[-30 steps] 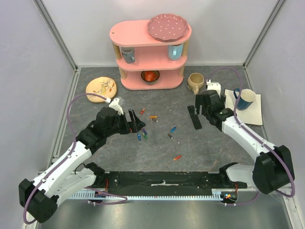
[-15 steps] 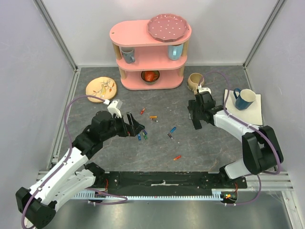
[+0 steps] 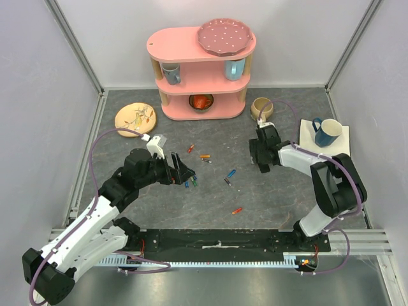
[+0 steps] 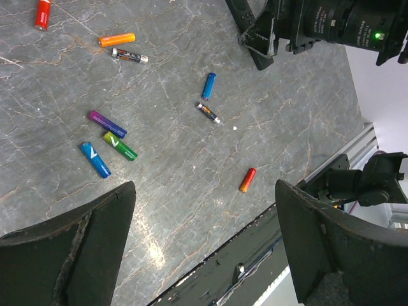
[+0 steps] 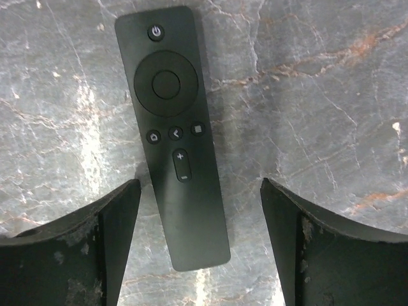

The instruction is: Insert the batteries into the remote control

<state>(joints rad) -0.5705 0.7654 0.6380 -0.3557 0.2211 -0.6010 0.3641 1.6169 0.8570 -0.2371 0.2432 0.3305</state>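
Right tool (image 5: 199, 191) spread over remote control (image 5: 169, 86), batteries (image 3: 231, 173) scattered left, mug (image 3: 261, 109) beyond

Landmark: pink three-tier shelf (image 3: 201, 70), near the back wall
Back wall: plain pale panel (image 3: 127, 19) behind the shelf
Side walls: pale lilac panels (image 3: 32, 127) left and right of the shelf, edged by slanting metal posts (image 3: 75, 48)
Surface: dark grey marbled mat (image 3: 287, 197) in front of the shelf
Light: even, soft, no hard shadows

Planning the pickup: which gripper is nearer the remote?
Right. The right gripper hangs directly above the remote; the left gripper is well off to the left, above the scattered batteries.
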